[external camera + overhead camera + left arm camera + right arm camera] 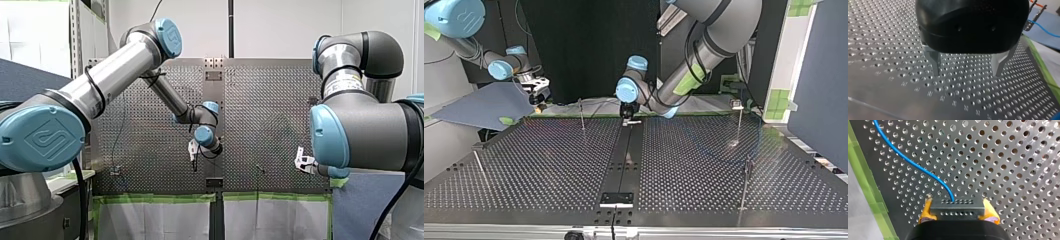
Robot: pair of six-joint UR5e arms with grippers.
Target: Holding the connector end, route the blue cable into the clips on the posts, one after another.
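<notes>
Front view: the right gripper (301,162) hangs at the right of the perforated metal worktop (150,130). The left gripper (193,152) hovers mid-frame.

Top view: thin metal posts (582,117) stand well apart across the worktop.

Left wrist view: the bare metal fingers (936,65) are spread and empty.

Right wrist view: yellow pads (991,213) pinch the grey, drilled connector (956,207), and the slim blue cable (915,165) curves away ahead.

Routing looks barely begun; next, the connector likely needs carrying to the first post.
</notes>
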